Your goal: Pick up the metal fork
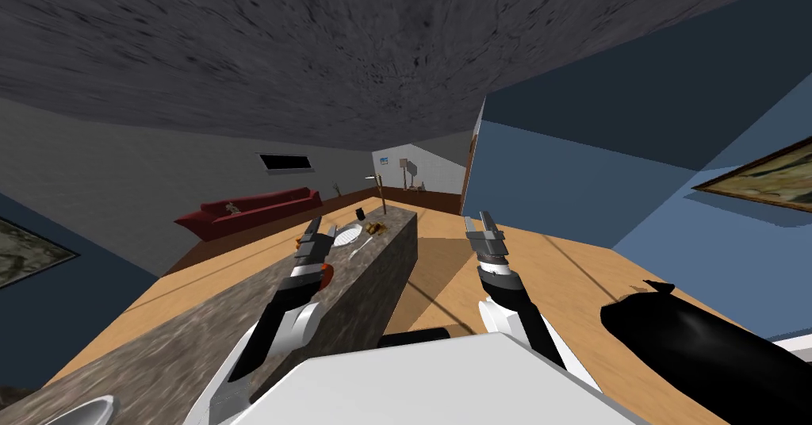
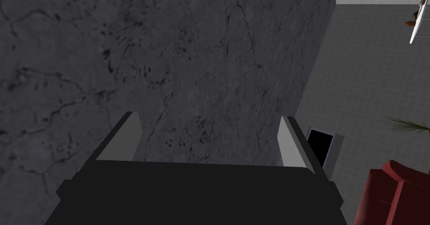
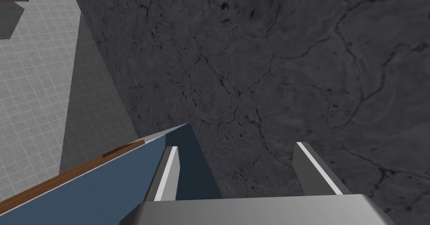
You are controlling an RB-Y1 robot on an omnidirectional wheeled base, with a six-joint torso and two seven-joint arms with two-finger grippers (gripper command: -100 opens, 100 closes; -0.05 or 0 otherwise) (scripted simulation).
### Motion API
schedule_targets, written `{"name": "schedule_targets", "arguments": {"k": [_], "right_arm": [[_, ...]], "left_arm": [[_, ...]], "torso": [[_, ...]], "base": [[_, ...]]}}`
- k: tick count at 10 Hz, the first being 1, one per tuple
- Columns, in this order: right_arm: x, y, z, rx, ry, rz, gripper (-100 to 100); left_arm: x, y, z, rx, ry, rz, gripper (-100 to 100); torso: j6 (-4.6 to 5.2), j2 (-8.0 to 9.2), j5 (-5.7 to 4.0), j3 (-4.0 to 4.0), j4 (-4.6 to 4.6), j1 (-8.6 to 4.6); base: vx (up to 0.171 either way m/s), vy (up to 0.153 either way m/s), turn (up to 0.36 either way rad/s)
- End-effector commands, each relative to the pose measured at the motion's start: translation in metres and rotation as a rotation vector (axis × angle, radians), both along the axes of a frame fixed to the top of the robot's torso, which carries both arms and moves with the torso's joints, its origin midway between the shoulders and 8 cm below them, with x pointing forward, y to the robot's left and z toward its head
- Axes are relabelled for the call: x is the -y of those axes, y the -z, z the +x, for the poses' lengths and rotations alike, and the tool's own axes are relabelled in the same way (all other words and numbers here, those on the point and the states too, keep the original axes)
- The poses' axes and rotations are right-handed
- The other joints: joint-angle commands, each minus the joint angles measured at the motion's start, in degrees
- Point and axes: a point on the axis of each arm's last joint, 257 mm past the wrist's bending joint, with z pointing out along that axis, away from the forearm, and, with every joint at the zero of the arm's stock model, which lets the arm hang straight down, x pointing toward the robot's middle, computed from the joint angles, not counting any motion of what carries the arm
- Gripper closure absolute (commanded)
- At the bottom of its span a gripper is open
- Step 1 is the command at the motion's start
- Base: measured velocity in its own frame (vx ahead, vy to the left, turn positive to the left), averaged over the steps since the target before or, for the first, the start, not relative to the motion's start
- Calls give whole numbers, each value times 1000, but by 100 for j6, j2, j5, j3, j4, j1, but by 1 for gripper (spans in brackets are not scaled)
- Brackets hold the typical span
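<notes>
Two grippers, both with fingers spread wide and nothing between them. The left gripper (image 1: 322,230) hangs over the mottled stone-patterned counter (image 1: 198,325) at the middle of the head view. The right gripper (image 1: 478,222) is raised right of centre, above the tan floor (image 1: 571,277). The fork (image 1: 361,247), a pale sliver, lies on the counter just right of the left gripper, beside a white plate (image 1: 346,235). A red sofa (image 1: 254,206) stands farther off, left of centre.

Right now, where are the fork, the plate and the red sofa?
fork (image 1: 362,246), head view, middle of its pale handle.
plate (image 1: 346,235), head view, its white face, beside the fork.
red sofa (image 1: 266,205), head view, middle of its long body.
</notes>
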Motion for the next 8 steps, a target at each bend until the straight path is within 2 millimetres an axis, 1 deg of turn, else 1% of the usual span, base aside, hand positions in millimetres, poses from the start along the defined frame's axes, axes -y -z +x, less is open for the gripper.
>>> {"name": "schedule_targets", "arguments": {"k": [1, 2, 4, 5, 6, 7, 8], "right_arm": [[0, 0, 0, 0, 0, 0, 0], [0, 0, 0, 0, 0, 0, 0], [0, 0, 0, 0, 0, 0, 0], [0, 0, 0, 0, 0, 0, 0], [0, 0, 0, 0, 0, 0, 0], [0, 0, 0, 0, 0, 0, 0], [0, 0, 0, 0, 0, 0, 0]], "left_arm": [[-7, 4, 7, -32, -12, -5, -100], [-19, 2, 11, -42, -28, -8, -100], [-21, 8, 15, -72, -33, -14, -100], [-34, 8, 20, -92, -51, -22, -100], [-35, 14, 23, -116, -55, -27, -100], [-48, 11, 26, -124, -72, -35, -100], [-50, 17, 29, -150, -75, -40, -100]], "torso": [[0, 0, 0, 0, 0, 0], [-1, 3, 0, 1, 0, 1], [-1, 4, -1, 2, 1, -2], [-2, 7, 1, 4, 1, 9], [0, 2, 1, 1, 1, 6], [-1, 3, 1, 1, 0, 4], [0, -2, -1, -1, 0, -1]], "base": [[17, -46, -38], [17, -63, -62], [13, -34, -25], [26, -34, -85], [21, -40, -39], [36, -56, -88], [36, -54, -35]]}}
